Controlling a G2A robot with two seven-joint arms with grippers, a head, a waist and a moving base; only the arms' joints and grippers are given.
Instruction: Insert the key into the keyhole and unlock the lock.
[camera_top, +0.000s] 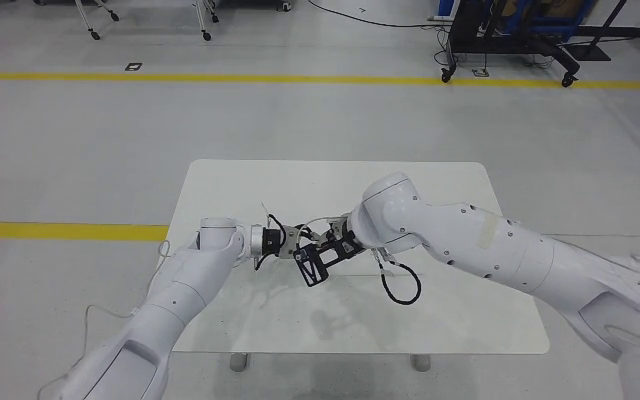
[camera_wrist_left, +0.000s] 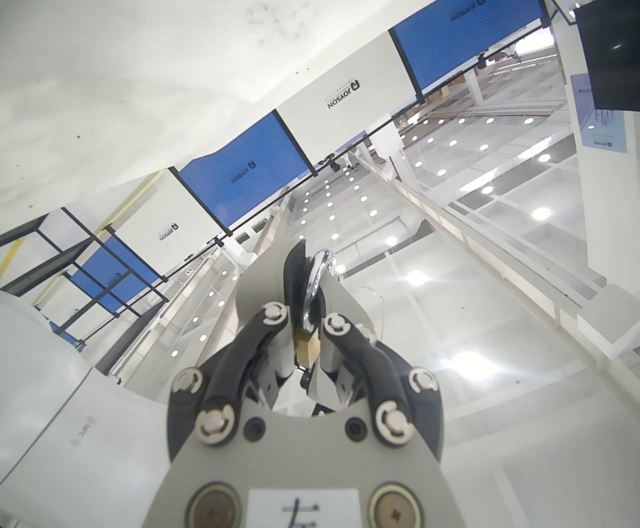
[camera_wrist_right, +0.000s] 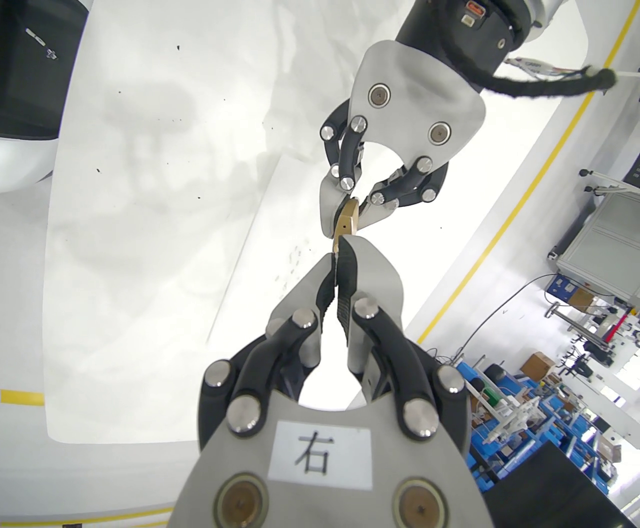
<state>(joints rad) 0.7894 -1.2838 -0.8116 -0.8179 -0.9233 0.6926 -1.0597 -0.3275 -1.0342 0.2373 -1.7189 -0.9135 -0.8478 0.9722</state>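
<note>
Above the middle of the white table (camera_top: 450, 190) the two grippers meet tip to tip. My left gripper (camera_wrist_left: 311, 287) is shut on a small padlock; its brass body (camera_wrist_left: 306, 350) sits between the fingers and its silver shackle (camera_wrist_left: 320, 277) sticks out past them. In the right wrist view the padlock (camera_wrist_right: 346, 222) is held in the left gripper (camera_wrist_right: 347, 220). My right gripper (camera_wrist_right: 339, 260) is shut on the key (camera_wrist_right: 336, 245), of which just a brass sliver shows at the fingertips, touching the lock's body. In the top view the left gripper (camera_top: 287, 240) faces the right gripper (camera_top: 308, 252).
A black cable loop (camera_top: 404, 287) hangs from the right arm over the table. The table's bare surface lies all around the grippers. Yellow lines (camera_top: 80, 231) mark the floor beside the table.
</note>
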